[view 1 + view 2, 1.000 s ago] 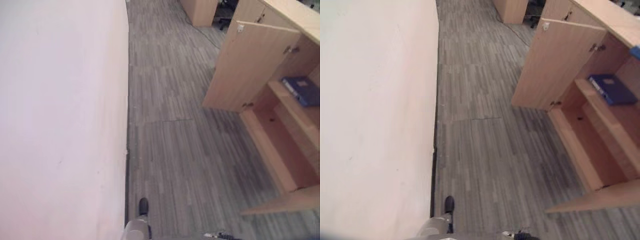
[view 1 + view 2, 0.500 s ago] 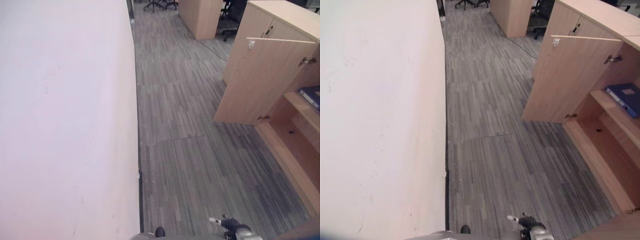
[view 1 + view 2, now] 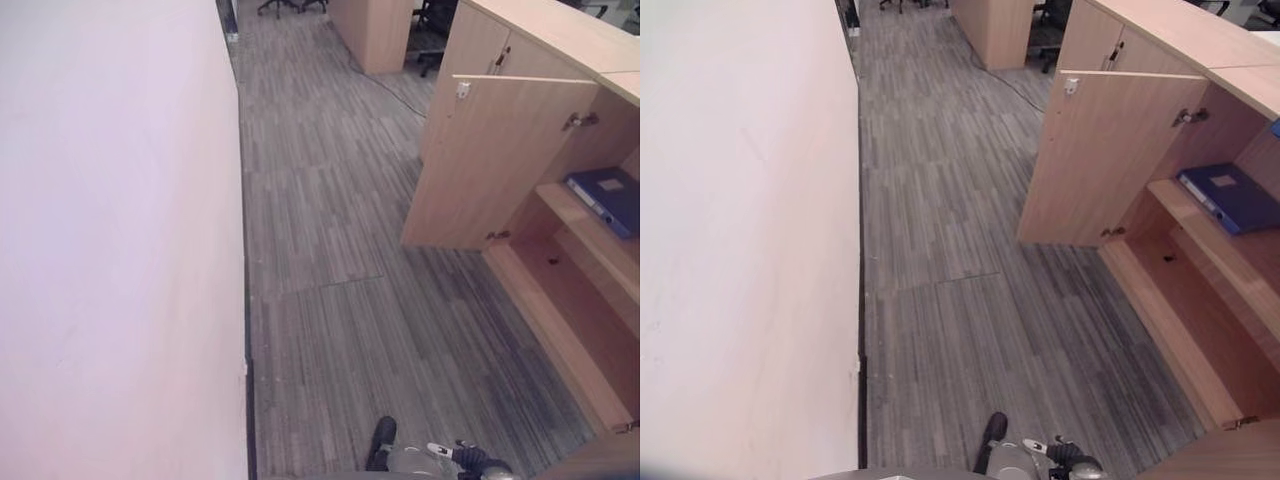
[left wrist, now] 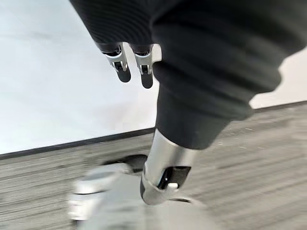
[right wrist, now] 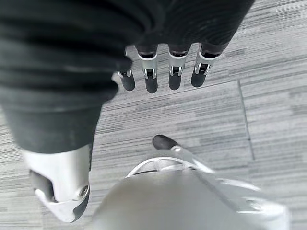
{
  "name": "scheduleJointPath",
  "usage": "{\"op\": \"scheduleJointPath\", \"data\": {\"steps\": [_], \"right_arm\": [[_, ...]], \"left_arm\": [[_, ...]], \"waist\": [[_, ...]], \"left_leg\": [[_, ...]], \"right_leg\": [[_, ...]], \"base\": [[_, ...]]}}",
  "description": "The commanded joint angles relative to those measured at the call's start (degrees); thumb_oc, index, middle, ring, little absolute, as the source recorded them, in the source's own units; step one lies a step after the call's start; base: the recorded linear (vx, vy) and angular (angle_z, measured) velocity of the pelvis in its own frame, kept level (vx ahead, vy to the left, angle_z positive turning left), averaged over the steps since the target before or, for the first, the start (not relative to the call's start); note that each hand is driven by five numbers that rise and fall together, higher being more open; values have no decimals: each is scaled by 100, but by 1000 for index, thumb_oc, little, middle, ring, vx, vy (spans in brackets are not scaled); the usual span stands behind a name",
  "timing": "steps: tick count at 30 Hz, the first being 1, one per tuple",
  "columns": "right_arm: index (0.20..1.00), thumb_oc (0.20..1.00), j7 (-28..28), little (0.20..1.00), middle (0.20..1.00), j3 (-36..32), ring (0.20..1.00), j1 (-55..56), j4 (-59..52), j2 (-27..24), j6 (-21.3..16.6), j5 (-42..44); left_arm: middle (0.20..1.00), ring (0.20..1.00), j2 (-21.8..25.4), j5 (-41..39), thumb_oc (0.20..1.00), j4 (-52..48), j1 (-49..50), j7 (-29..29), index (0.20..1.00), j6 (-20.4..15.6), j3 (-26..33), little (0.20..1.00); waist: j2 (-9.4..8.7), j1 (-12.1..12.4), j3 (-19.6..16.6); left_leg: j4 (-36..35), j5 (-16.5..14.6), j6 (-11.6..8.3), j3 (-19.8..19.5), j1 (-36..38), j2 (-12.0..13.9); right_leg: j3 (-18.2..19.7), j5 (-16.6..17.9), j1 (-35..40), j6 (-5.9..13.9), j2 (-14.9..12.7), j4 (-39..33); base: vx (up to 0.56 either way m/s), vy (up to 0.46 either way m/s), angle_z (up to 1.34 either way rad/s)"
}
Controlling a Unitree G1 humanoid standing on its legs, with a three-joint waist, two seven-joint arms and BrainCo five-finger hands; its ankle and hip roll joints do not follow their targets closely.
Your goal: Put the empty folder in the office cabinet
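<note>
**Blue folder on the cabinet shelf, both hands hanging empty over the floor**

The office cabinet (image 3: 1200, 60) of pale wood stands open along the right side of the grey striped carpet floor (image 3: 330, 290); its open door (image 3: 495, 160) is swung out toward the aisle, and a second door edge shows at the lower right corner of the head views. The folder (image 3: 1228, 196), blue, lies flat on the cabinet's upper shelf (image 3: 1185, 215), near that shelf's front edge, with the bare lower shelf (image 3: 585, 320) beneath it; whether it is empty cannot be told. A white wall (image 3: 110, 240) runs down the left side of the floor, and office chairs (image 3: 285, 5) stand at the far end.

The left hand (image 4: 132, 64) shows in its own wrist view with its fingers hanging loosely straight and holding nothing, the wall and carpet beyond them. The right hand (image 5: 163, 72) shows in its wrist view with its fingers (image 5: 151, 81) in a relaxed row, thumb apart, nothing between them, only carpet past the tips. Both hands are well apart from the folder, which rests on the shelf untouched by either.
</note>
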Motion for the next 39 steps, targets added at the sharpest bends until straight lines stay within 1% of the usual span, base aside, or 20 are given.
{"op": "scheduleJointPath", "data": {"steps": [1,3,4,6,7,8,10,12,14,15,16,17,18,19,22,28,36,37,38,39], "right_arm": [[1000,1000,57,1000,1000,297,1000,-214,352,124,1,-81],[1000,1000,66,1000,1000,317,1000,-206,369,129,9,-103],[1000,1000,82,1000,1000,371,1000,-216,388,140,1,-93],[1000,1000,77,1000,1000,401,1000,-220,412,160,-3,-72],[1000,1000,100,1000,1000,474,1000,-201,417,188,10,-41],[1000,1000,100,1000,1000,472,1000,-203,417,190,11,-40],[1000,1000,76,1000,1000,554,1000,-224,406,127,43,-71],[1000,1000,59,1000,1000,578,1000,-255,409,96,62,-108],[1000,1000,29,1000,1000,570,1000,-269,418,36,74,-139],[1000,1000,50,1000,1000,573,1000,-270,441,-25,77,-165],[1000,1000,51,1000,1000,577,1000,-265,450,-31,75,-177],[1000,1000,57,1000,1000,611,1000,-224,479,-35,76,-234],[1000,1000,55,1000,1000,611,1000,-195,508,-66,65,-287],[1000,1000,51,1000,1000,608,1000,-192,509,-71,60,-308],[1000,1000,50,1000,1000,582,1000,-164,526,-73,41,-333],[1000,1000,132,1000,1000,449,1000,20,662,-56,82,-497],[1000,1000,193,1000,1000,381,1000,61,592,98,117,-418],[1000,1000,219,1000,1000,395,1000,50,555,119,124,-418],[1000,1000,220,1000,1000,411,1000,20,401,138,108,-400],[1000,1000,192,1000,1000,477,1000,-48,239,125,96,-412]], "left_arm": [[1000,1000,156,48,1000,224,52,46,1000,41,173,1000],[1000,1000,167,27,1000,189,26,53,1000,30,169,1000],[1000,1000,186,-74,1000,79,-57,40,1000,-11,135,1000],[1000,1000,189,-125,1000,15,-98,50,1000,-30,116,1000],[1000,1000,206,-241,1000,-155,-175,62,1000,-42,60,1000],[1000,1000,209,-242,1000,-157,-177,62,1000,-40,59,1000],[1000,1000,219,-95,1000,-475,-315,138,1000,-52,-223,1000],[1000,1000,241,47,1000,-571,-369,156,1000,-52,-388,1000],[1000,1000,267,203,1000,-680,-362,160,1000,-71,-532,1000],[1000,1000,264,209,1000,-543,-338,114,1000,-42,-509,1000],[1000,1000,267,203,1000,-519,-340,108,1000,-38,-496,1000],[1000,1000,268,171,1000,-414,-330,106,1000,-30,-451,1000],[1000,1000,272,154,1000,-264,-299,105,1000,-12,-404,1000],[1000,1000,269,145,1000,-199,-294,104,1000,-11,-392,1000],[1000,1000,248,135,1000,-102,-274,85,1000,-9,-378,1000],[1000,1000,193,140,1000,69,-54,69,1000,17,-154,1000],[1000,1000,186,21,1000,99,-3,90,1000,15,-22,1000],[1000,1000,193,25,1000,92,-23,89,1000,15,-37,1000],[1000,1000,205,32,1000,32,-55,80,1000,28,-93,1000],[1000,1000,223,35,1000,-3,-99,87,1000,51,-117,1000]], "waist": [[-237,49,-84],[-228,40,-78],[-262,12,-48],[-298,-3,-33],[-436,19,54],[-429,14,47],[-608,149,285],[-648,183,345],[-714,251,379],[-784,352,403],[-791,375,393],[-800,402,374],[-744,494,381],[-696,532,405],[-621,594,426],[-333,621,14],[-383,661,-324],[-406,656,-373],[-373,596,-381],[-331,549,-299]], "left_leg": [[-118,-415,216,-76,369,-673],[97,-390,148,-36,351,-559],[755,-167,-28,73,211,-280],[1203,16,-129,126,89,-113],[2714,629,-239,179,-449,250],[2771,608,-253,161,-490,272],[4676,1102,-179,60,-1289,458],[4919,1055,-136,78,-1609,520],[4800,775,8,112,-2163,447],[3993,557,98,41,-2605,212],[3669,581,102,52,-2469,180],[2772,654,81,-55,-2536,60],[1490,1290,0,-275,-2702,0],[964,1591,-90,-379,-2711,-1],[262,1840,-203,-567,-2833,24],[-156,2008,-329,-766,-2490,9],[-156,1512,53,-469,-1989,-528],[-156,1417,132,-428,-1898,-659],[-156,1143,383,-371,-1590,-1023],[-156,980,591,-313,-1403,-1250]], "right_leg": [[-191,488,-33,457,-180,-572],[-171,362,-15,387,-145,-452],[-141,162,120,267,-42,-309],[-124,74,237,185,53,-319],[-33,-183,508,-61,244,-351],[-43,-190,498,-74,260,-352],[103,-501,833,-416,433,-361],[203,-586,917,-459,449,-348],[446,-677,1090,-449,395,-374],[673,-665,1274,-343,336,-492],[741,-659,1308,-306,306,-491],[818,-707,1382,-244,275,-539],[888,-692,1540,-233,323,-615],[952,-732,1665,-216,370,-648],[1089,-841,1842,-176,410,-670],[1372,-1078,2199,46,206,-724],[1403,-888,2136,435,-551,-385],[1392,-699,2069,506,-723,-175],[1451,-99,1679,567,-1175,883],[1469,538,1275,443,-1498,1886]], "base": [[279,-191,4],[213,-187,0],[159,-182,-1],[230,-333,-4],[222,-382,-13],[201,-408,-33],[165,-324,-58],[125,-157,-69],[196,-16,-66],[251,75,-54],[292,126,-52],[275,162,-67],[336,158,-70],[247,99,-62],[255,78,-26],[349,206,-49],[218,196,-28],[304,397,-2],[423,652,-11],[327,555,-32]]}}
